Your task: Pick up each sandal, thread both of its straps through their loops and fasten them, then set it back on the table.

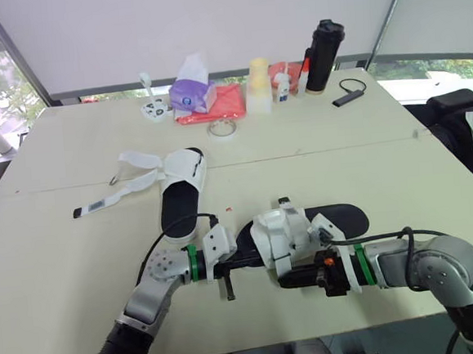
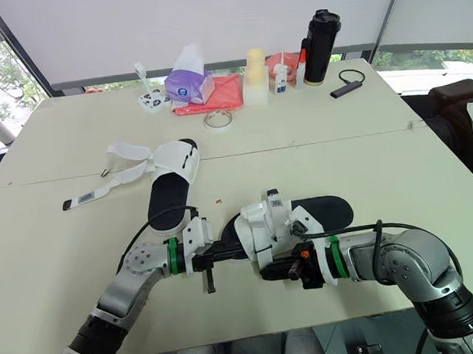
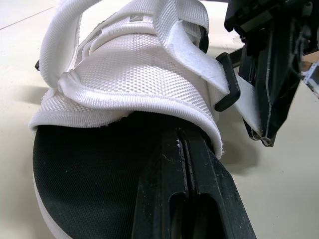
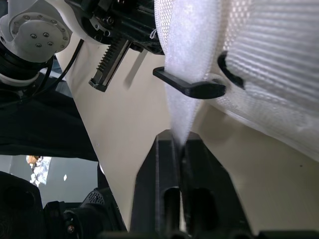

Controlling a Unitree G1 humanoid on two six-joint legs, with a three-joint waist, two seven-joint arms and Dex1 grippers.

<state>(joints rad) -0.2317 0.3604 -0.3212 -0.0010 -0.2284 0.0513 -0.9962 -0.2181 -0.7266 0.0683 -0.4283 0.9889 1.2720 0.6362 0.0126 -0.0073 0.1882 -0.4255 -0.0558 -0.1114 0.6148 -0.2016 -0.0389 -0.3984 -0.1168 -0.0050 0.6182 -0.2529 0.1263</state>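
Found near sandal [image 1: 306,225] at the front middle of the table [image 1: 366,158], heel toward the right, white mesh upper [image 1: 275,230] toward the left, between both grippers. Noted left gripper [image 3: 183,137] clenched, fingers pressed together and pushed in over the black footbed [image 3: 89,169] beneath the upper; could not confirm whether any material sits between them. Noted right gripper [image 4: 180,139] clamped on a white strap [image 4: 192,59], just short of a black loop [image 4: 192,88] through which that strap passes. Observed second sandal [image 1: 181,198] lying flat farther back and to the left, well apart from the first, straps splayed open on the tabletop, tagged strap [image 1: 111,199] stretched out leftward. Recorded along the far edge a tissue box [image 1: 190,93], red cloth [image 1: 230,99] and black bottle [image 1: 324,55], with a tape roll [image 1: 222,129] just in front.
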